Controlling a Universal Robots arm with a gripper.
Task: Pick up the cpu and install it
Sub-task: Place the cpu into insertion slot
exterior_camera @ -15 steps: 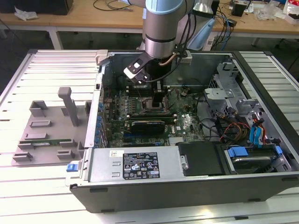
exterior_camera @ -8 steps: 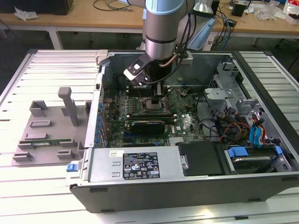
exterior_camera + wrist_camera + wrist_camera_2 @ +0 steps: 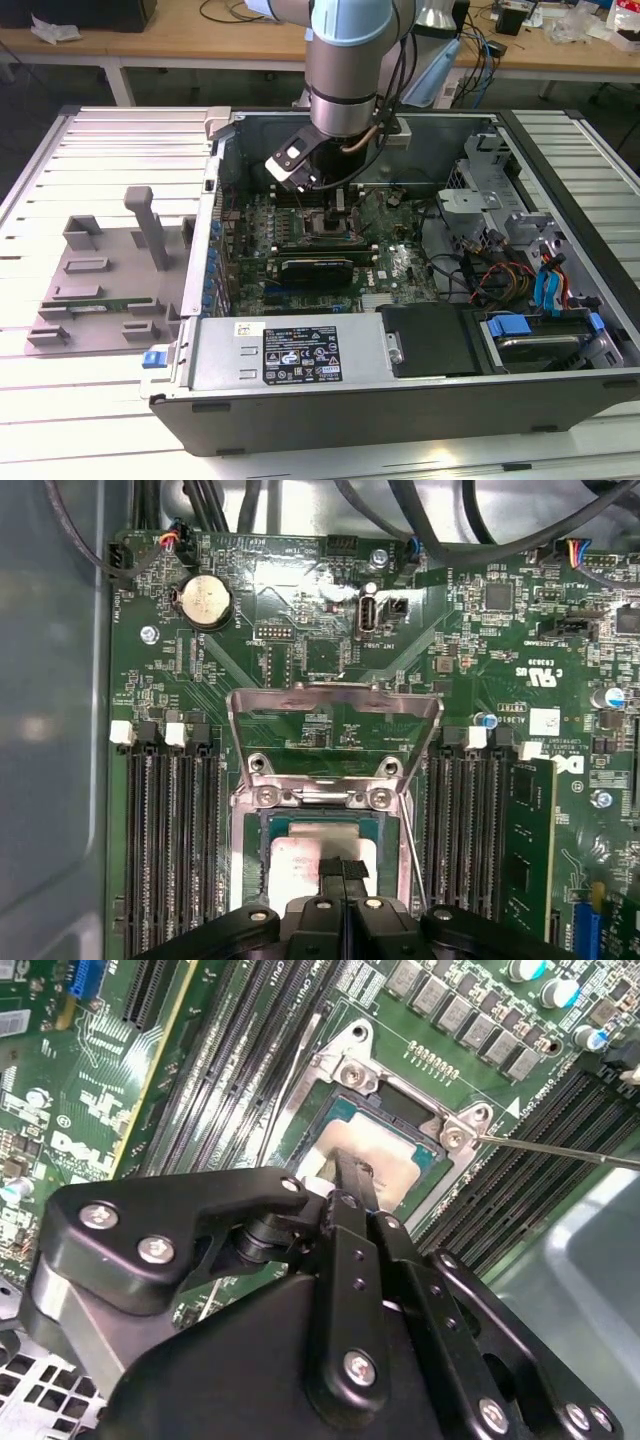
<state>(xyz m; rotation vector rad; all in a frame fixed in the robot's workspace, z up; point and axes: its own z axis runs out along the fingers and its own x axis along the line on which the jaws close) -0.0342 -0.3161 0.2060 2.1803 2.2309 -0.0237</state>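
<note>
Cpu location: the cpu [image 3: 300, 855] lies flat in the open socket [image 3: 246, 865] of the motherboard [image 3: 300, 630], directly beneath the gripper [image 3: 340, 866].
Gripper state: fingers pressed together into one narrow bar, with nothing pinched between them. The tips meet the cpu's metal top in both wrist views.
Load plate: the load plate [image 3: 335, 720] stands hinged up beside the socket.
Markings: a white printed sticker [image 3: 302, 355] on the case's metal cover. White lettering on the board.
Arm pose: the arm [image 3: 345, 70] descends steeply into the open computer case [image 3: 400, 410], with the gripper pointing down.
</note>
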